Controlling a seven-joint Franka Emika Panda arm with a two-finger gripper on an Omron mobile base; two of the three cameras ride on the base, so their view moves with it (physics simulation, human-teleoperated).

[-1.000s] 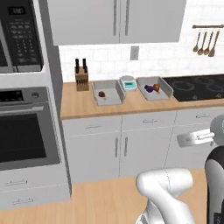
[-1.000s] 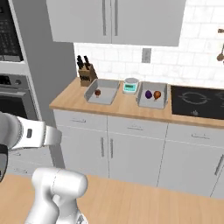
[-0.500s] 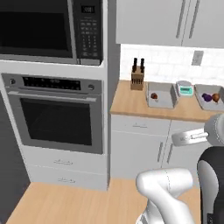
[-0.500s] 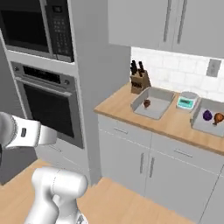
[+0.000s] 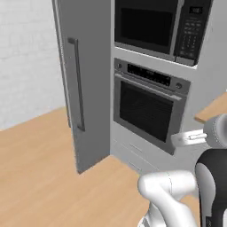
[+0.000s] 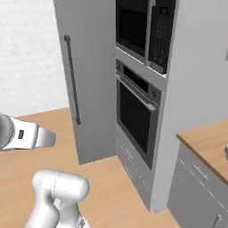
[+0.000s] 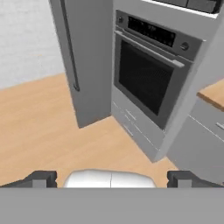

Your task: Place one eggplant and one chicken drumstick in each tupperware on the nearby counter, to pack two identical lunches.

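The eggplants, the chicken drumsticks and the tupperwares are out of view. A corner of the light-brown wooden counter point(image 5: 215, 110) shows at the right edge, also as the counter point(image 6: 205, 140) above a pale grey cabinet front, and as the counter point(image 7: 215, 93) in the hand view. My gripper point(image 7: 111, 179) is open: its two dark fingertips point(image 7: 42, 178) stand wide apart with nothing between them. It points toward the floor in front of the oven.
A tall grey cabinet door point(image 5: 91, 80) with a long bar handle point(image 5: 77, 84) stands at the left. Beside it are a built-in oven point(image 5: 146, 111) and a microwave point(image 5: 155, 22) above. Wooden floor point(image 5: 35, 168) spreads in front, with a white brick wall point(image 5: 26, 57) behind.
The whole picture has swung left, so the camera moved. The counter with its containers has slid out at the right; the oven and tall grey door now sit in the middle. The jaws stay open.
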